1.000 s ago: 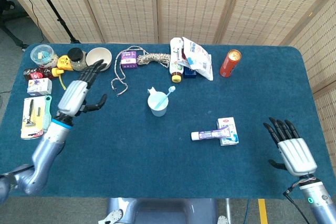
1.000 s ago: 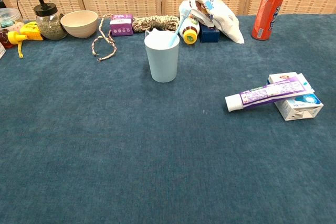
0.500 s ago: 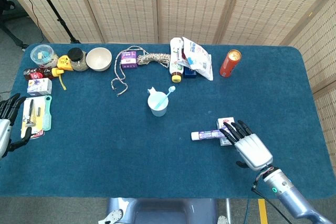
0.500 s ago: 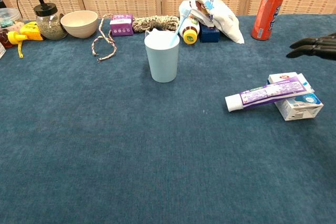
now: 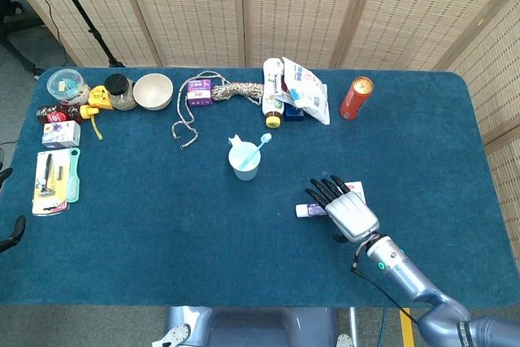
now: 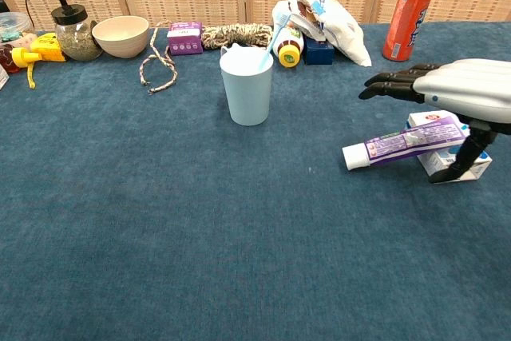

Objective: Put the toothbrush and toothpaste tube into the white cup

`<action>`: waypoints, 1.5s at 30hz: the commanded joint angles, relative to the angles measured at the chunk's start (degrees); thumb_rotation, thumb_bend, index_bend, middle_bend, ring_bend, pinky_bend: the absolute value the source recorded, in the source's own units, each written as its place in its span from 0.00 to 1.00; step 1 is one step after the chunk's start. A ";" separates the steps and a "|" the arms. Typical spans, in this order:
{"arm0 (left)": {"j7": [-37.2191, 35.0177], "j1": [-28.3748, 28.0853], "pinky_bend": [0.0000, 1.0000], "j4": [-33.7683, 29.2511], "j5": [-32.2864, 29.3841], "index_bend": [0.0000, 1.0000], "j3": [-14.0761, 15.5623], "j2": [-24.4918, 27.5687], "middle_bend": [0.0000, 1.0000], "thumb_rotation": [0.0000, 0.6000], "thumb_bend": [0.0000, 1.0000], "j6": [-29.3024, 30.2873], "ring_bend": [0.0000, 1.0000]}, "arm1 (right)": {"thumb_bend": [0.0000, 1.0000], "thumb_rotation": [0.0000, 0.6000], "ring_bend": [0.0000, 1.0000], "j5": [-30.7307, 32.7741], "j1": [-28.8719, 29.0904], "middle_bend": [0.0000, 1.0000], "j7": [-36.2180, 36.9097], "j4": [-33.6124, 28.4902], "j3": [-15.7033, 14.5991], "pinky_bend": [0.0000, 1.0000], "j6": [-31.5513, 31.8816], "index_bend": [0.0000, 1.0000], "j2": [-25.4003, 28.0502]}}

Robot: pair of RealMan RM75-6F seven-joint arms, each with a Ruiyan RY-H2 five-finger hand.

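- Hovering: my right hand point(image 6: 463, 89), fingers spread, holding nothing, just above the toothpaste tube point(image 6: 399, 144).
- Toothpaste tube: propped on a small box point(image 6: 457, 162).
- Toothbrush point(image 5: 262, 144): standing in the white cup point(image 6: 247, 85).

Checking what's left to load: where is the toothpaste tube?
The toothpaste tube lies right of the white cup, propped on a small box, under the right robot hand.

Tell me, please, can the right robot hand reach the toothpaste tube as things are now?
Probably yes. The right robot hand hovers open just above the toothpaste tube, which lies propped on a small box. Nothing covers the tube.
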 commanded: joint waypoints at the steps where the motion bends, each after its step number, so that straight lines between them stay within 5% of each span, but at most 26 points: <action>1: -0.32 0.00 0.00 0.11 0.30 0.00 -0.13 0.09 0.00 1.00 0.45 -0.46 0.00 | 0.00 1.00 0.00 3.11 2.11 0.03 -1.54 3.18 1.37 0.12 -2.38 0.00 -2.54; 10: -2.03 -0.25 0.00 0.60 0.49 0.00 -0.90 0.64 0.00 1.00 0.45 -2.21 0.00 | 0.11 1.00 0.19 6.56 4.40 0.25 -2.44 8.52 0.95 0.40 -3.04 0.14 -6.39; 18: -2.26 -0.17 0.00 0.71 0.96 0.00 -1.16 0.61 0.00 1.00 0.45 -2.69 0.00 | 0.27 1.00 0.32 4.96 5.19 0.39 -0.45 13.97 0.11 0.53 -1.17 0.40 -10.18; 28: -1.88 0.11 0.00 0.70 0.99 0.00 -1.68 0.42 0.00 1.00 0.45 -2.95 0.00 | 0.52 1.00 0.49 -2.80 4.78 0.58 8.86 20.27 -2.01 0.64 6.11 0.60 -13.58; 36: -1.42 0.02 0.00 0.58 1.00 0.00 -1.92 0.36 0.00 1.00 0.45 -3.68 0.00 | 0.56 1.00 0.51 -6.03 4.03 0.60 13.11 17.38 -2.01 0.67 11.51 0.63 -11.06; 45: -1.32 0.06 0.00 0.30 1.83 0.00 -1.88 0.50 0.00 1.00 0.45 -3.99 0.00 | 0.59 1.00 0.51 -5.67 7.71 0.60 2.91 10.13 3.64 0.68 12.32 0.63 -5.30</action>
